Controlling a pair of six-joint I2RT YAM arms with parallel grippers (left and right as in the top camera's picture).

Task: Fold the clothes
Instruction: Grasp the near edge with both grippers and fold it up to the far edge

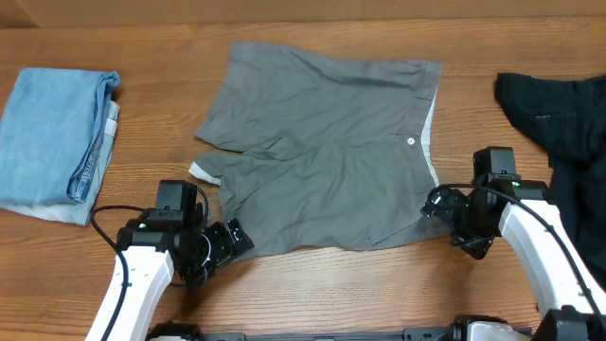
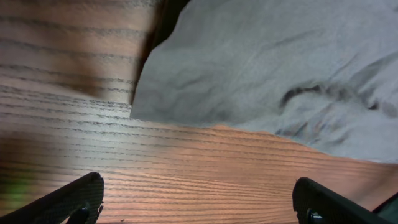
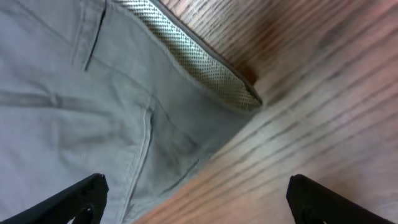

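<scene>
Grey shorts [image 1: 327,152] lie spread flat in the middle of the table, waistband to the right with its pale mesh lining [image 3: 193,65] showing. My left gripper [image 1: 233,239] is open at the shorts' near left corner, the hem [image 2: 261,87] just ahead of its fingers [image 2: 74,199] and bare wood between them. At the waistband's near corner my right gripper [image 1: 437,206] stands open; grey cloth [image 3: 93,112] lies by its left finger [image 3: 81,196]. A folded light-blue garment [image 1: 52,128] rests at far left. A black garment [image 1: 563,123] lies at far right.
Wooden table [image 1: 331,284] runs bare along the front edge between the two arms. The right arm's white link [image 1: 544,251] passes next to the black garment.
</scene>
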